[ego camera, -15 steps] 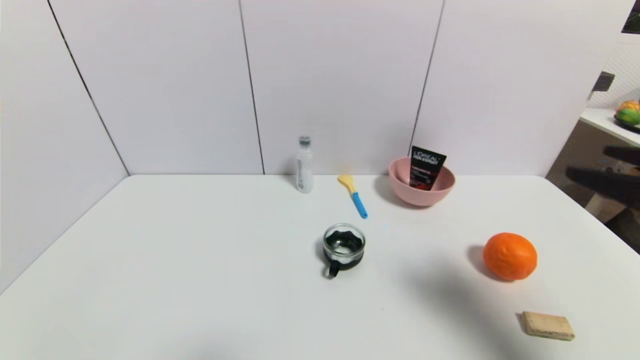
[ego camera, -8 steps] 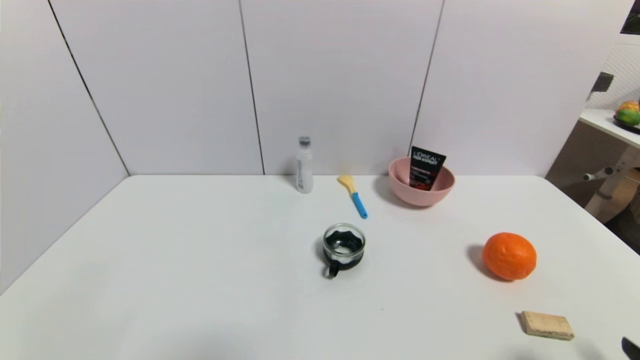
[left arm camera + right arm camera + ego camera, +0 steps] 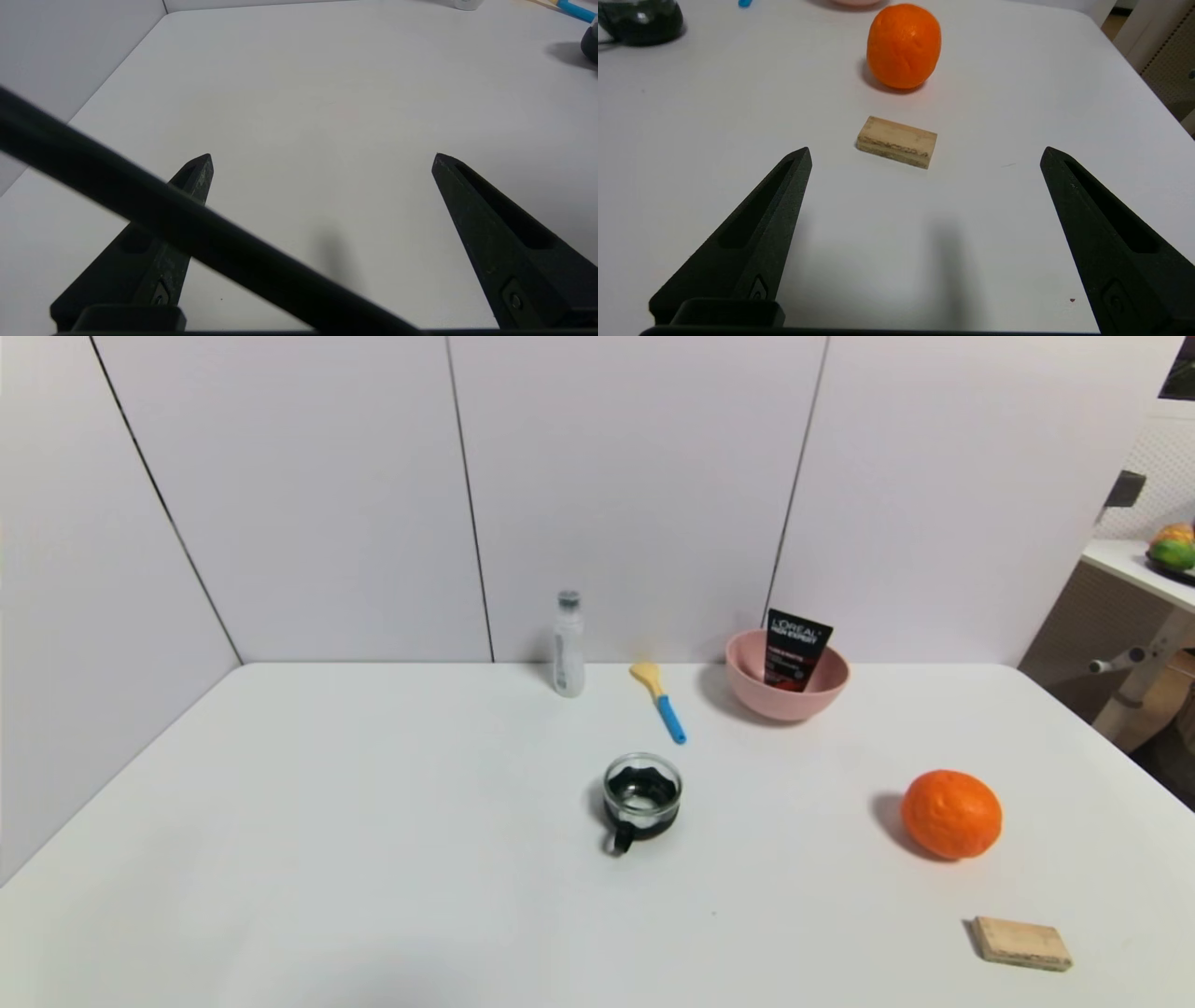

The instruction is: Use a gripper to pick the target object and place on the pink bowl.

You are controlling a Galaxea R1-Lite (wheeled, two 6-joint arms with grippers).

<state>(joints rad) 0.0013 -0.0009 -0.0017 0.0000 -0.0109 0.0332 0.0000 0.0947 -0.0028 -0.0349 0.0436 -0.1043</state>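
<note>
The black L'OREAL tube (image 3: pixel 795 649) stands leaning inside the pink bowl (image 3: pixel 747 686) at the back of the white table, right of centre. Neither arm shows in the head view. My right gripper (image 3: pixel 924 156) hangs open low over the table's near right part, with nothing between its fingers; a wooden block (image 3: pixel 897 141) lies just ahead of it. My left gripper (image 3: pixel 322 158) is open over the bare near left part of the table, and a black cable crosses its view.
An orange (image 3: pixel 951 814) sits at the right, with the wooden block (image 3: pixel 1022 944) nearer the front edge. A glass cup with black handle (image 3: pixel 640 800) stands mid-table. A clear slim bottle (image 3: pixel 568 644) and a yellow and blue spatula (image 3: pixel 659 699) are at the back.
The right arm, seen at the far right edge a second ago, dropped to the lower right corner and then left the head view. The tube and bowl have not moved.
</note>
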